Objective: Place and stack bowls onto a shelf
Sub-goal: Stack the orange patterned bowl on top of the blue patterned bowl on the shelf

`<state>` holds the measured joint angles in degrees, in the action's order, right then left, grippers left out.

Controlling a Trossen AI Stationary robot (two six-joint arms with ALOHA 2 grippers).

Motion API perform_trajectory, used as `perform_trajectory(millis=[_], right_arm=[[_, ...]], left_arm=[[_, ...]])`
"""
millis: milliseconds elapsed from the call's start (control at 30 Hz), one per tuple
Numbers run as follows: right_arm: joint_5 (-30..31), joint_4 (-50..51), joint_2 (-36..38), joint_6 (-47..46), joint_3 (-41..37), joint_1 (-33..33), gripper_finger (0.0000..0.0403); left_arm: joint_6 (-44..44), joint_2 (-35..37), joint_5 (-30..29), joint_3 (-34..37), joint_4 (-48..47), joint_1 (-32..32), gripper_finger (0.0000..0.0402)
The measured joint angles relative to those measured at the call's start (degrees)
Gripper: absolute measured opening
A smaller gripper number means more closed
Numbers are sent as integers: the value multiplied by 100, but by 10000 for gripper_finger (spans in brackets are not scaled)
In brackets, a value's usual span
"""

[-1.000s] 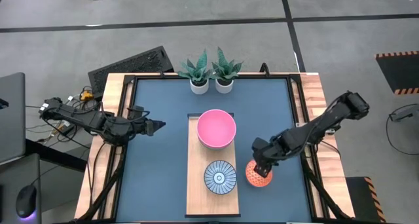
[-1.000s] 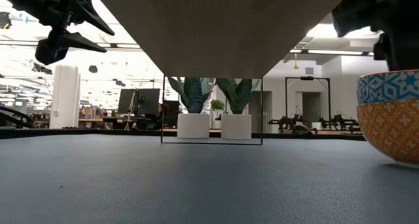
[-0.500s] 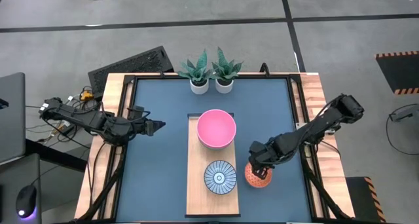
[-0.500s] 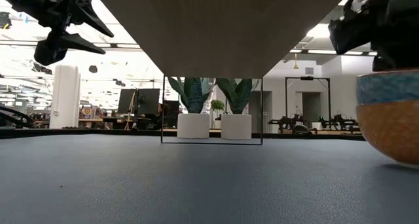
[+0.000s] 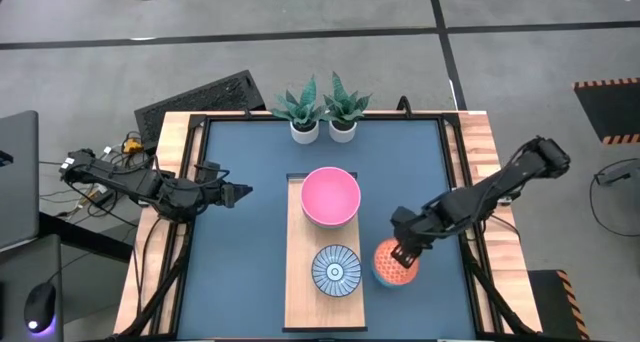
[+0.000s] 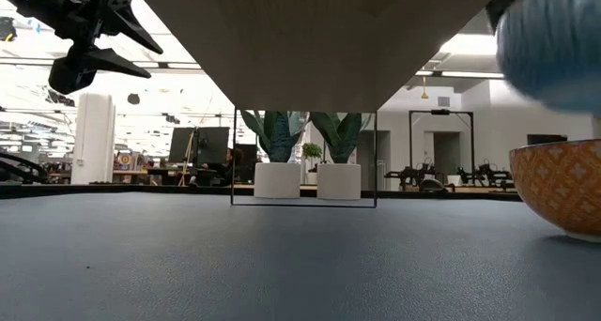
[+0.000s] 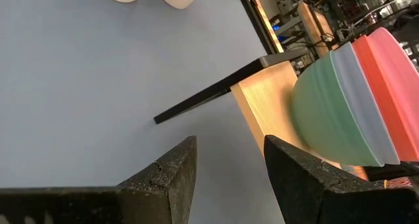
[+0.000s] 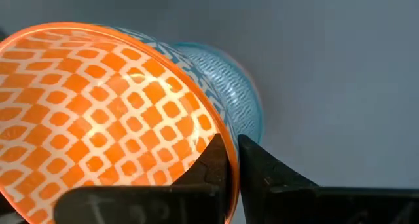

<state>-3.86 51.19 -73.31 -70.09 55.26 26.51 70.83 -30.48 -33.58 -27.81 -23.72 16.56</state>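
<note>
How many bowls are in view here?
6. Teal bowl, blue bowl and pink bowl stacked on the shelf; patterned blue bowl beside them; blue-sided bowl in the right fingers above an orange bowl on the table. Others may nest unseen.

The dark blue tabletop (image 5: 245, 262) lies bare on its whole left half, from the near edge to the far edge. Down the middle the shelf (image 5: 298, 292) stands raised as a long barrier, carrying the pink bowl stack (image 5: 331, 196) at its far end and the small blue patterned bowl (image 5: 336, 270) nearer. Two white plant pots (image 5: 323, 130) block the far middle. Right of the shelf, the orange bowl (image 5: 393, 264) and the right gripper (image 5: 405, 254) clamped on its rim fill the near part; the far right corner is bare.
</note>
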Motion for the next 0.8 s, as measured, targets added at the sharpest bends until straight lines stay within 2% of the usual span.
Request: perform_trajectory(millis=[133,300,500,800], right_arm=[[-84,670,382,-468,581,4,39],[107,2161,339,-557,2101,-160,39],[142,3685,-423,-218,4078,-602,39],[111,3864,-1728,1020,6138,-955,39]], left_arm=[[13,0,10,0,2,0,165],[3,0,9,0,2,0,165],[-55,-1,5,1,2,0,165],[-72,-2,4,2,4,0,165]])
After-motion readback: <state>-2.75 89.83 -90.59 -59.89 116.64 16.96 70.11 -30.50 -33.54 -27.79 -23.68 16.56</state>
